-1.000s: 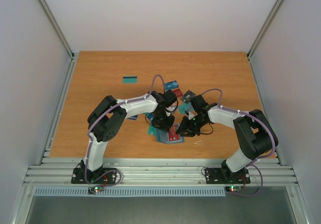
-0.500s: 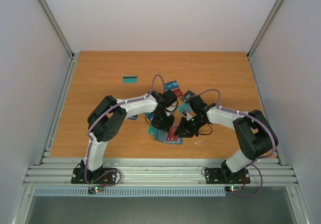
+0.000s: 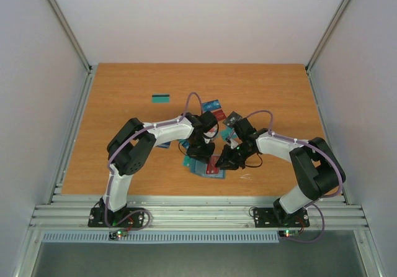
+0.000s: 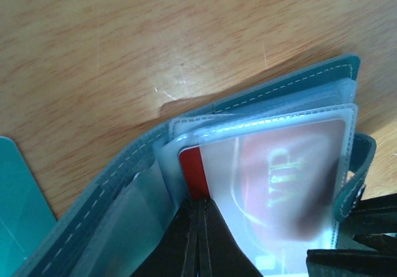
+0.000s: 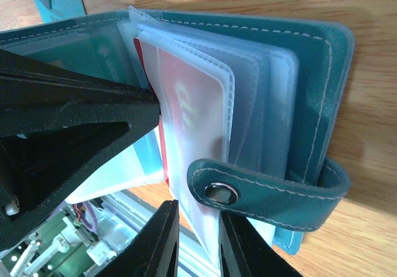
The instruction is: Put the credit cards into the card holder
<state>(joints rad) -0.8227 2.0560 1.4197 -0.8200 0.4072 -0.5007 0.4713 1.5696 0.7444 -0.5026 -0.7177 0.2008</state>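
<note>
L gripper (image 4: 200, 240) jaws together, pinning card holder (image 5: 310, 72); R gripper (image 5: 197, 243) jaws are around red card's (image 4: 195, 171) sleeve (barely apart). Sleeve could slip, buckle.

One camera looks down from high up behind the arms, far from the card holder (image 3: 211, 165). Both wrist cameras sit very close to it from opposite sides; all three views share it.

From above, the two arms hid most of the card holder (image 3: 211, 166) from us. The red card (image 4: 273, 190) ran off the lower edge, its lettering blurred.
</note>
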